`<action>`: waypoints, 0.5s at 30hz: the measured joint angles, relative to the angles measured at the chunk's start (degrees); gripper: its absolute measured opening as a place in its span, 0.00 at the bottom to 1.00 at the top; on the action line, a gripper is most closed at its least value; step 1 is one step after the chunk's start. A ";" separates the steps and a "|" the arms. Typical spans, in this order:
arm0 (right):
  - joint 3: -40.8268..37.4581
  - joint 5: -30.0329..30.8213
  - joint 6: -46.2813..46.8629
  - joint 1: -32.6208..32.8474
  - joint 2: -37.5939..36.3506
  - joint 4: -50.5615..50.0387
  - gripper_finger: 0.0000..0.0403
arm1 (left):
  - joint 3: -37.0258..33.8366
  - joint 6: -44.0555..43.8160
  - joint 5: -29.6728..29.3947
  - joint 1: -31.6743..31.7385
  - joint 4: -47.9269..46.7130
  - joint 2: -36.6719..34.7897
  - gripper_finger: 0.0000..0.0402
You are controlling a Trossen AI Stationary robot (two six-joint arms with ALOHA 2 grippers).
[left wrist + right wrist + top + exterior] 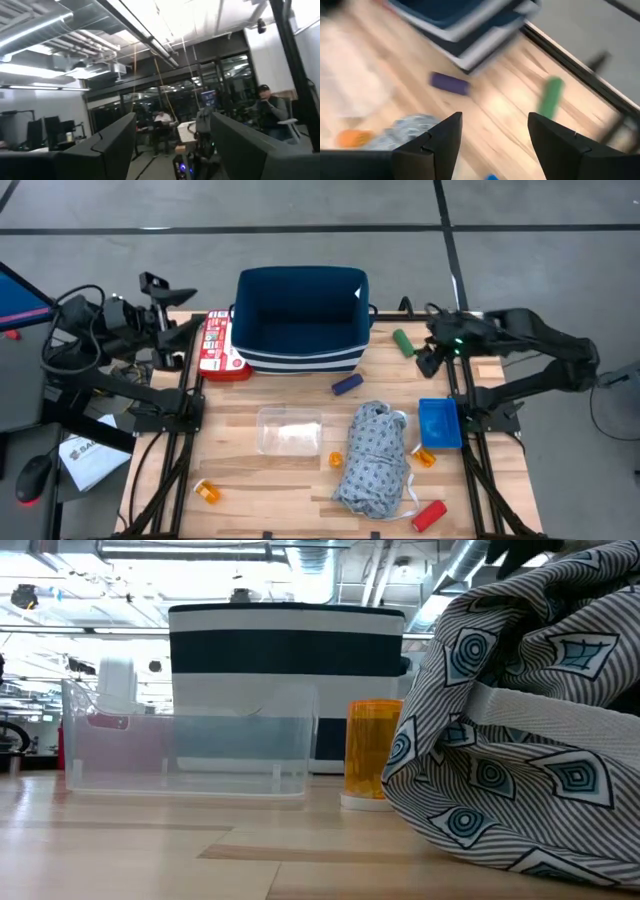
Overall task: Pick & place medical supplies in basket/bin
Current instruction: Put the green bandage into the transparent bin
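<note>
Two open, empty end effectors: right end effector [492,145] hovers near the small green cylinder [403,342]; left end effector [172,150] waits beside the navy fabric basket [300,320].

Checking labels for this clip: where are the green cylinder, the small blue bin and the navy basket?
green cylinder [403,342], high view, middle of its body.
small blue bin [438,423], high view, its bare floor.
navy basket [300,352], high view, its striped front wall.
</note>
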 joint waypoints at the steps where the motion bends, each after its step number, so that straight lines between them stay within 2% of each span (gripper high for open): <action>1: 0.21 -0.15 0.48 -1.91 1.32 -0.97 0.56 | 0.12 -0.01 -1.09 0.00 0.00 -0.02 0.63; 4: -0.26 -3.39 -0.34 -8.79 4.32 -0.92 0.56 | 0.13 -0.07 -3.75 0.00 -0.18 0.02 0.65; 10: -0.97 -9.96 -7.18 -24.35 10.49 -0.51 0.56 | 0.13 -0.62 -4.05 0.00 -0.50 0.53 0.67; 15: -0.95 -15.94 -14.93 -31.96 15.48 3.77 0.56 | 0.11 -1.78 -4.07 0.00 -0.45 2.05 0.67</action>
